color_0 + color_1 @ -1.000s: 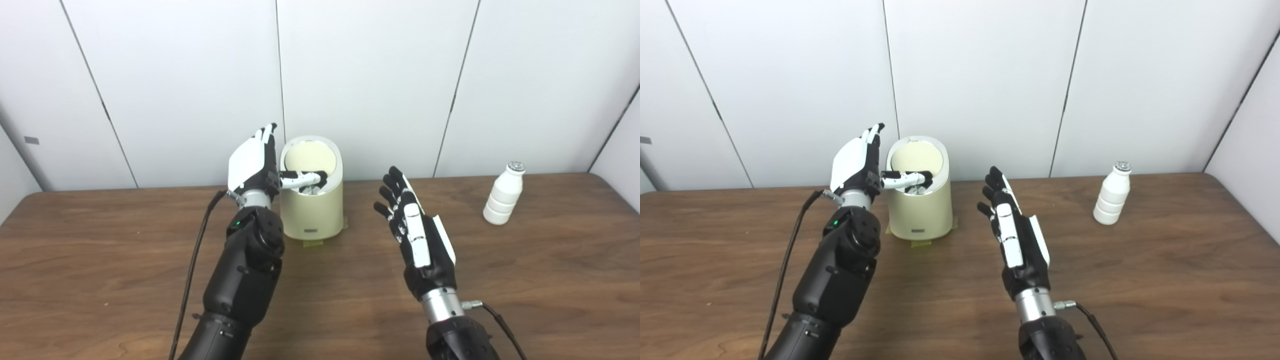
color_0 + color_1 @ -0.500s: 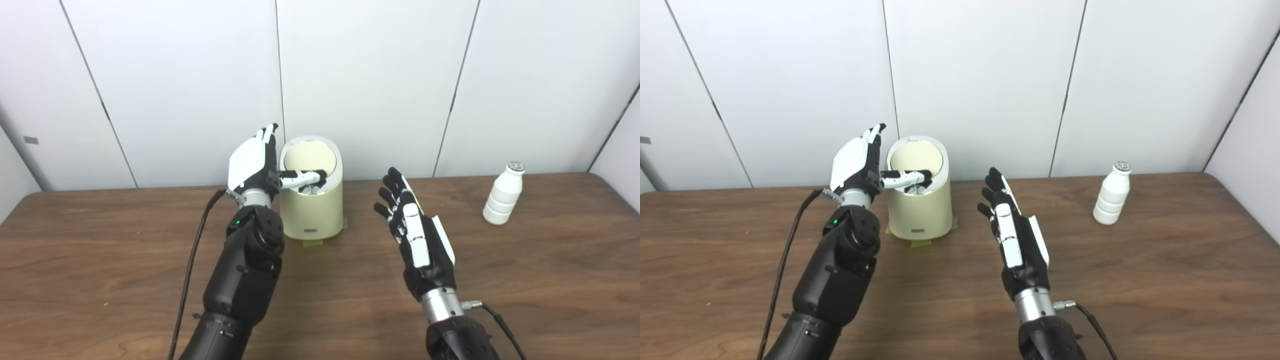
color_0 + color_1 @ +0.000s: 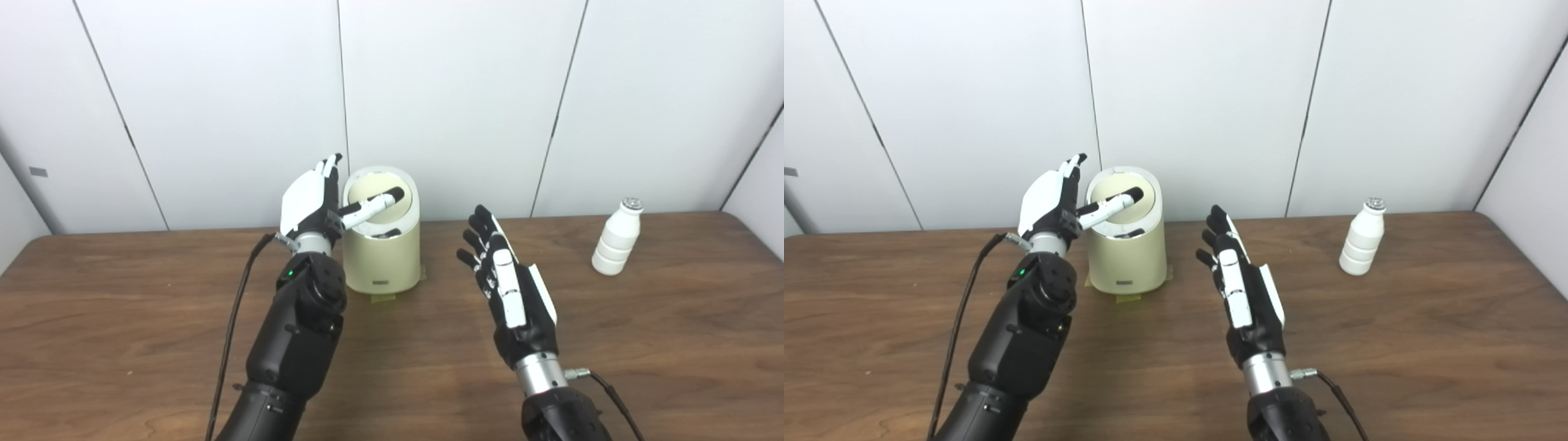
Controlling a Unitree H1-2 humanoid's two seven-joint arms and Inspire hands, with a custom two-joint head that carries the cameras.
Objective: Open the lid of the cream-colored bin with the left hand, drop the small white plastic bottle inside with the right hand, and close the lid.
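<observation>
Bins: one bin (image 3: 381, 257), one bottle (image 3: 616, 245), two open hands.

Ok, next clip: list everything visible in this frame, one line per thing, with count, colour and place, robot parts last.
bin: one, cream-coloured, at the back of the table left of centre, on yellowish tape tabs.
lid: one, cream, shut at the bin's top, no opening showing.
bottle: one, small, white with a silvery cap, upright at the table's far right, untouched.
table: one, dark brown wood grain, across the lower frame.
wall panels: white, behind the table.
left hand: white and black, beside the bin, thumb across the lid.
right hand: black and white, open, above mid-table, holding nothing.
</observation>
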